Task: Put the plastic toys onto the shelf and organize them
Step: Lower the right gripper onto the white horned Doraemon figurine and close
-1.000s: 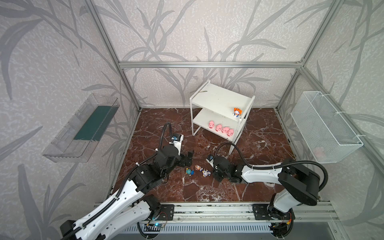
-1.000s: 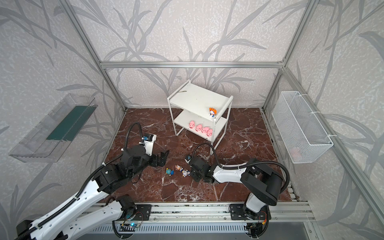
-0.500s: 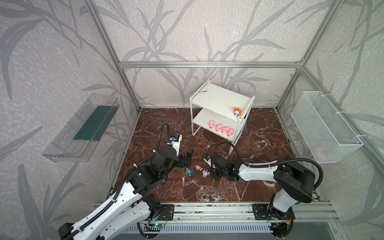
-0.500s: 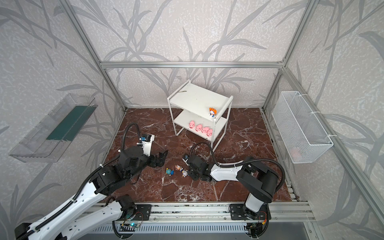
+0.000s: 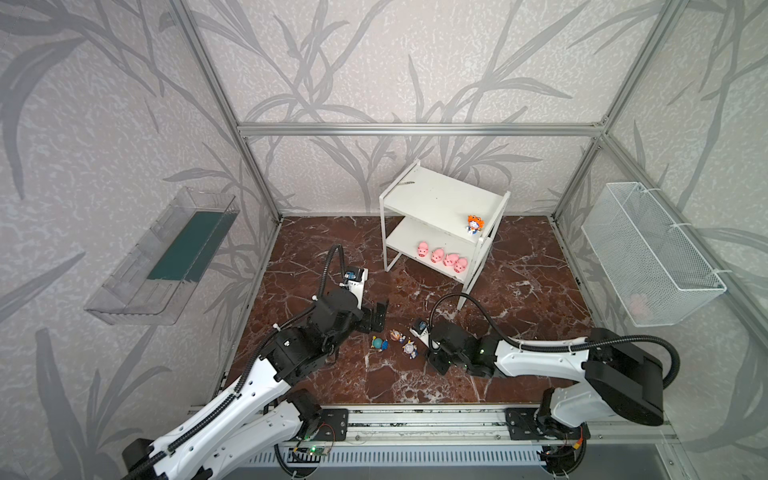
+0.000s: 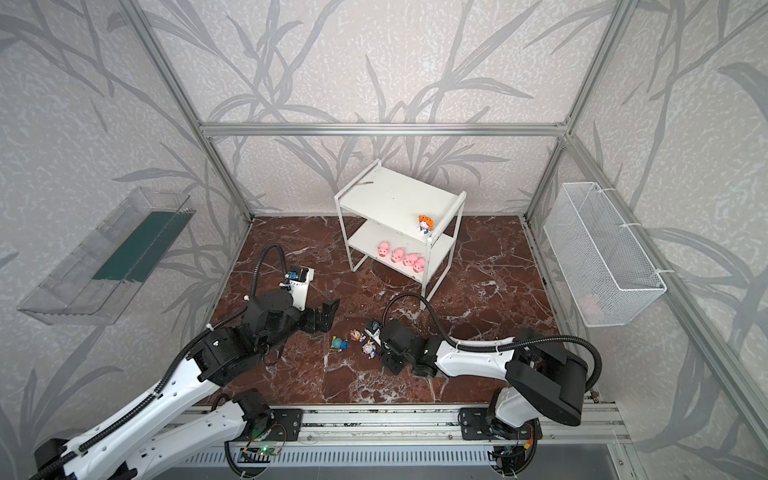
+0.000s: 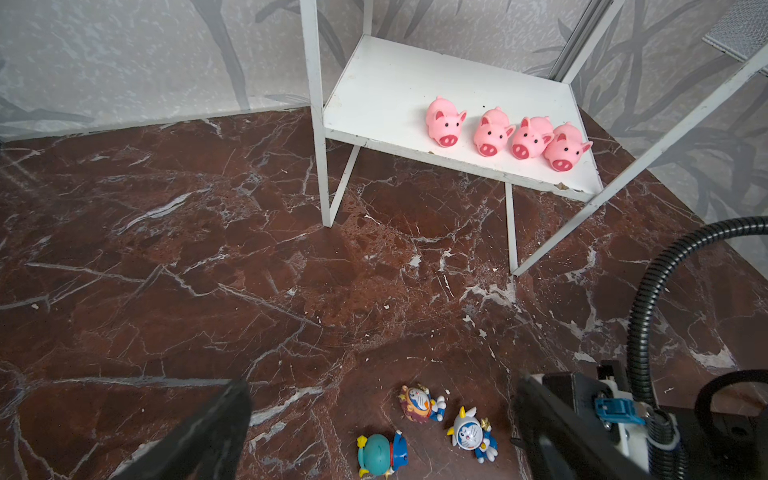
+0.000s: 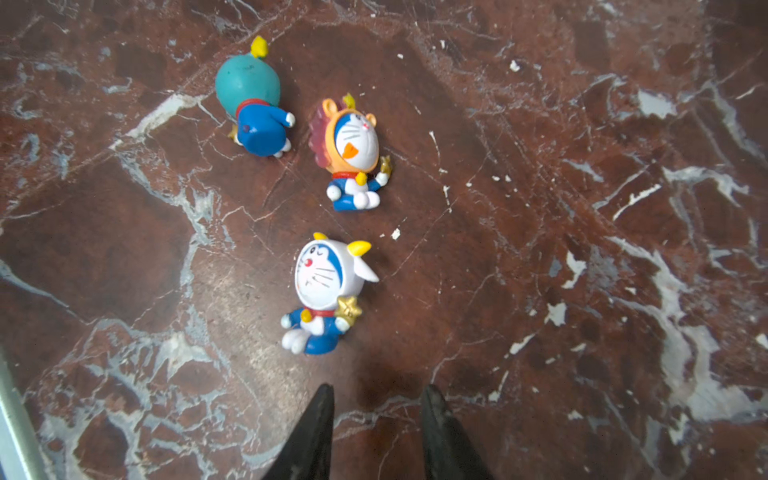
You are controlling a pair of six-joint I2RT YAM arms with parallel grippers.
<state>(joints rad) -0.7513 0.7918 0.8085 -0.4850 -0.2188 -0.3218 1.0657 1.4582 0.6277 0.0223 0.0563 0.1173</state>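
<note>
Marble-patterned table [image 5: 532, 299] is all that lies between the parted jaws of my right end effector [image 8: 379, 390]; it is released and grasps nothing. Just ahead of its tips, not yet between them, the white-hooded figurine with yellow horns [image 8: 328, 291] lies on its back. Beyond that lies the lion-maned figurine [image 8: 353, 153], face up, and farther off the teal-hooded figurine [image 8: 253, 108], face down.

My left end effector [image 7: 380, 388] hangs spread wide and empty on the far side of that cluster, so the three fallen toys sit between my two end effectors. Well beyond both stands the shelf [image 5: 436, 195]. Four pink pigs [image 7: 492, 133] line its lower board near the front edge, and the orange-hooded figurine [image 5: 473, 223] stands at a front corner of the top board.

Over the last second little has changed. The three figurines lie in the same cluster, the shelf holds the same five toys, and my right arm has only shuffled beside the white-hooded one. I judge this to be the line-up for the next pick. Three toys are still off the shelf, and the nearest must come between my jaws before I clench.
</note>
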